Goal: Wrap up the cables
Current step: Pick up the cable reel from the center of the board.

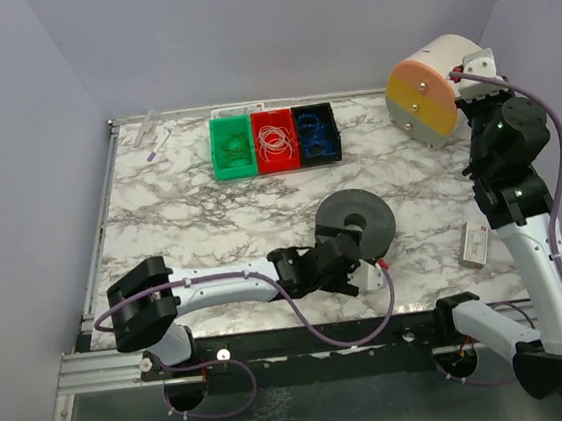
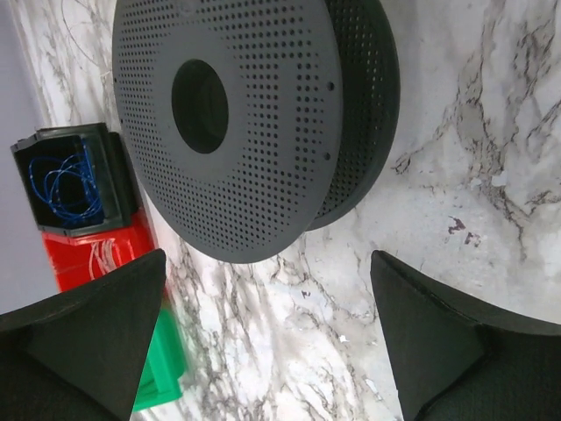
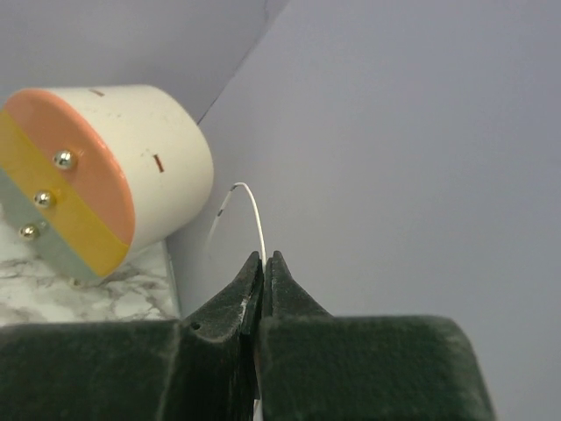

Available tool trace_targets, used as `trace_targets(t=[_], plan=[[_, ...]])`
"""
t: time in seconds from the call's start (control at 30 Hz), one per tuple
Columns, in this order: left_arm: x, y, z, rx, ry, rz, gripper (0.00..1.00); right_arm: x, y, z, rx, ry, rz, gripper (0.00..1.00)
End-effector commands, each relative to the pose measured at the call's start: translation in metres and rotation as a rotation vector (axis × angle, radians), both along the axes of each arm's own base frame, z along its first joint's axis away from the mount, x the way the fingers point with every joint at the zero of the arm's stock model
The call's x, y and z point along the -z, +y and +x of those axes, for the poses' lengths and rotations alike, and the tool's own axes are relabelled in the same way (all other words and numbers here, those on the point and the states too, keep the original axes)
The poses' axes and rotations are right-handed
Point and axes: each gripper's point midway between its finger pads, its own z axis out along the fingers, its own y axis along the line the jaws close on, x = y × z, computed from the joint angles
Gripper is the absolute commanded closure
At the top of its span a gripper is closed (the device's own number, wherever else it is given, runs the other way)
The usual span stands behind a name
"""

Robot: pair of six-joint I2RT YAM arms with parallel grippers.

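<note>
My right gripper clenches a white cable curling past its tips — only the wrist view shows it; left gripper released.

Dark perforated spool on marble table, fingers spread wide, blue cables in black bin left

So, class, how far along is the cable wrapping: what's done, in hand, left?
Done: nothing wound; the spool shows no wire. In hand: the right gripper is shut on one thin white wire; the left gripper is open by the spool. Left: coils sit in the bins.
</note>
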Motion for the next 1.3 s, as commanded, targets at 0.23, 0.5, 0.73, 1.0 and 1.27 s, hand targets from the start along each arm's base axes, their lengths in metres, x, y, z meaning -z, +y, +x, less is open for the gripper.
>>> trace_targets(t=[0.23,0.5,0.73,1.0,1.27], plan=[[0.02,-0.001,0.031,-0.132,-0.36,-0.001,0.01,0.07,0.0,0.037,-0.095,0.074,0.175,0.99],[0.048,-0.011,0.034,-0.142,-0.349,0.026,0.15,0.094,-0.001,0.037,-0.121,0.077,0.213,0.99],[0.05,-0.016,0.042,-0.187,-0.347,0.009,0.5,0.102,0.004,0.036,-0.15,0.076,0.224,0.99],[0.037,-0.014,0.062,-0.276,-0.3,-0.05,1.0,0.109,0.01,0.04,-0.18,0.092,0.237,0.99],[-0.008,0.012,0.08,-0.297,-0.042,-0.144,1.0,0.117,0.03,0.047,-0.285,0.138,0.277,0.99]])
